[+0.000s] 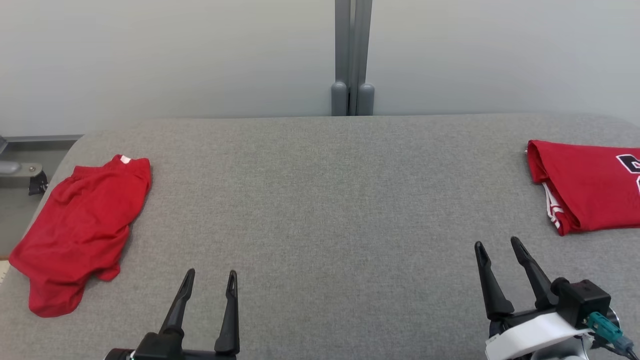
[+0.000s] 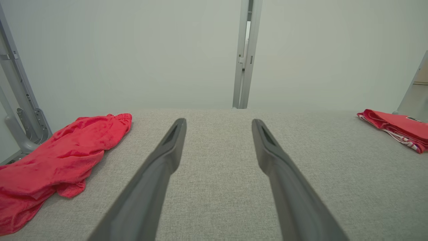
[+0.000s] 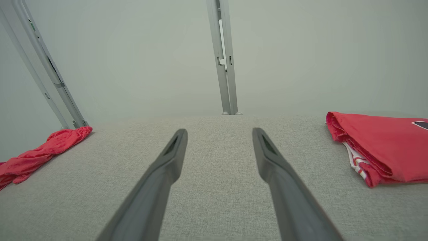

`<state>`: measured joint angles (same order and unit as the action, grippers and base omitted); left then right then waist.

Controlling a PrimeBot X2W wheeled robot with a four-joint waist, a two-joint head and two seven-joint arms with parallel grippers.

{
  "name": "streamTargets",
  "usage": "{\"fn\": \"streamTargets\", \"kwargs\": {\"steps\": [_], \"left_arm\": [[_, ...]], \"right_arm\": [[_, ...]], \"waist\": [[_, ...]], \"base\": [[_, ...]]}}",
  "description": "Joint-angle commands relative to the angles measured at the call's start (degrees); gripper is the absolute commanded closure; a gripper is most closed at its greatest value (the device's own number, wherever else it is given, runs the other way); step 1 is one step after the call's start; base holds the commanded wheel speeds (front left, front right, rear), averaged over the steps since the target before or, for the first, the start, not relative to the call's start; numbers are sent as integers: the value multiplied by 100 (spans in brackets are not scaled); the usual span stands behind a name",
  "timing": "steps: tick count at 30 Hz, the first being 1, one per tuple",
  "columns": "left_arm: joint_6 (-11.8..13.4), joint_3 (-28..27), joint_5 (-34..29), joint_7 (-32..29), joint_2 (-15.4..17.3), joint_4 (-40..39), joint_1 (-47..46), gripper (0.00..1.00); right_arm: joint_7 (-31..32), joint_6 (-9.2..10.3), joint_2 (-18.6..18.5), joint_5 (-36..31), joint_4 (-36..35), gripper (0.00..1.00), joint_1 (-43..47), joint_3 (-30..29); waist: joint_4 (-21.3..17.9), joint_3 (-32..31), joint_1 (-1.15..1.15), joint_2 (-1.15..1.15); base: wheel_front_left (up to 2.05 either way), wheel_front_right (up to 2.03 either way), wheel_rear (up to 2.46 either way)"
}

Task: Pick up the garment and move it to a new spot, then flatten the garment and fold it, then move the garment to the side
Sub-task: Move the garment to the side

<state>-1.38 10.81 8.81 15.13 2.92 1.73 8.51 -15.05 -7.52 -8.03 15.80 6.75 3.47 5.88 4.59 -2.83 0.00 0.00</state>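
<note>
A crumpled red garment (image 1: 80,232) lies unfolded at the left edge of the grey table (image 1: 325,200); it also shows in the left wrist view (image 2: 53,164) and the right wrist view (image 3: 36,154). My left gripper (image 1: 210,277) hovers open near the front edge, to the right of that garment and apart from it, nothing between its fingers (image 2: 167,157). My right gripper (image 1: 497,245) is open and empty at the front right, fingers (image 3: 271,157) pointing toward the back wall.
A folded red jersey (image 1: 587,182) with white trim lies at the table's right edge, also seen from the wrists (image 2: 398,129) (image 3: 381,145). A grey post (image 1: 352,55) stands behind the table's far edge. Metal frame bars (image 2: 20,97) rise at the left.
</note>
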Motion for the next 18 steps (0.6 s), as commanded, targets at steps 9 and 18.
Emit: {"fn": "streamTargets", "kwargs": {"steps": [9, 18], "left_arm": [[89, -7, 27, 0, 1, 10, 196, 0], [107, -1, -15, 0, 0, 20, 216, 0]], "right_arm": [[-13, 6, 126, -86, -88, 0, 343, -109], [-13, 6, 159, -100, -40, 0, 389, -62]], "waist": [[-72, -188, 0, 0], [-121, -226, 0, 0]], "base": [[0, 0, 0], [0, 0, 0]]}}
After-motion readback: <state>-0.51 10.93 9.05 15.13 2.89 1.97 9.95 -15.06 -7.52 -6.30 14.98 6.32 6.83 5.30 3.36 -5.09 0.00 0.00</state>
